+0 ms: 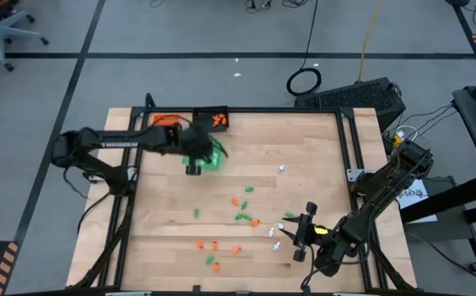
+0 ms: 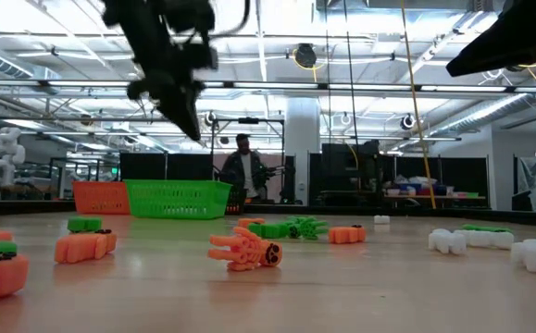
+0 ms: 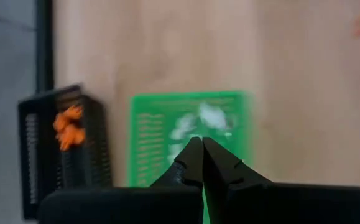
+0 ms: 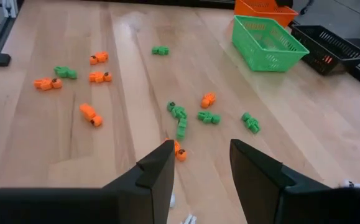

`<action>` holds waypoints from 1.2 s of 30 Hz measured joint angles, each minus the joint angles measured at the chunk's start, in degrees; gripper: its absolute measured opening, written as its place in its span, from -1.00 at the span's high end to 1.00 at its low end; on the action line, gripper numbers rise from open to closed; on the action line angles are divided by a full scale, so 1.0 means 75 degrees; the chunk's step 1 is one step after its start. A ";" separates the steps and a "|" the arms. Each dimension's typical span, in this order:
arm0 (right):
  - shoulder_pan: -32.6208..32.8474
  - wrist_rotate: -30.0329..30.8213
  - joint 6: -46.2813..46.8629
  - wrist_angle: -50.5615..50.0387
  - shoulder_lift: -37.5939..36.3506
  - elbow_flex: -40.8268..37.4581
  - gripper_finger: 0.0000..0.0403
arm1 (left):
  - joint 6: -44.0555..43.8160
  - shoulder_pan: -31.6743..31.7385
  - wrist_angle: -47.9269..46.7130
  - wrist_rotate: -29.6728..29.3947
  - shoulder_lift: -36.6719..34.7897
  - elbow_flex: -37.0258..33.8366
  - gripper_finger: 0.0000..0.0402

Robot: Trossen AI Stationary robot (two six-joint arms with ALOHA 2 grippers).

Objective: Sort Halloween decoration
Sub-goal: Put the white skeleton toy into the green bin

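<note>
- Upper left of the high view, the left pincer [image 1: 194, 168] hangs over the green tray [image 1: 210, 158], tips pressed together, nothing visibly held.
- Lower right, the right pincer [image 1: 302, 238] waits with fingers apart, empty.
- Halloween decoration [image 1: 242, 210] pieces lie scattered across the counter [image 1: 303, 148], centre to lower middle; some orange ones sit in the black tray [image 1: 213, 119].
- My read: between deliveries. Next up, picking another piece, matched by colour.

left gripper [image 1: 193, 168] raised, jaws closed; right gripper [image 1: 297, 238] also raised, jaws apart.
</note>
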 joint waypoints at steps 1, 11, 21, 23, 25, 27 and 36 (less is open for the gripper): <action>0.0000 0.0002 0.0007 -0.0005 0.0000 -0.0002 0.31 | -0.0010 0.0256 0.0172 -0.0003 0.0007 -0.0179 1.00; -0.0027 0.0425 0.0002 0.0003 0.0000 -0.0002 0.31 | -0.1256 0.0541 0.0538 0.0934 0.0010 -0.1003 1.00; -0.1319 -0.0743 0.0528 -0.0131 0.0015 -0.0002 0.31 | -0.2257 -0.1877 0.0954 0.0139 0.0010 -0.1087 1.00; -0.1756 -0.1115 0.0152 -0.0139 0.0015 -0.0002 0.31 | -0.2400 -0.2367 0.1259 -0.0161 0.0010 -0.1087 1.00; -0.2183 -0.1353 -0.0236 -0.0139 0.0017 -0.0002 0.31 | -0.2483 -0.2820 0.1548 -0.0489 0.0010 -0.1087 1.00; -0.2585 -0.1508 -0.0665 -0.0159 0.0017 -0.0002 0.31 | -0.2618 -0.3228 0.1745 -0.0819 0.0010 -0.1089 1.00; -0.4461 -0.3653 -0.3163 -0.0672 -0.0028 0.0000 0.31 | -0.3033 -0.4367 0.2601 -0.1868 0.0010 -0.1214 1.00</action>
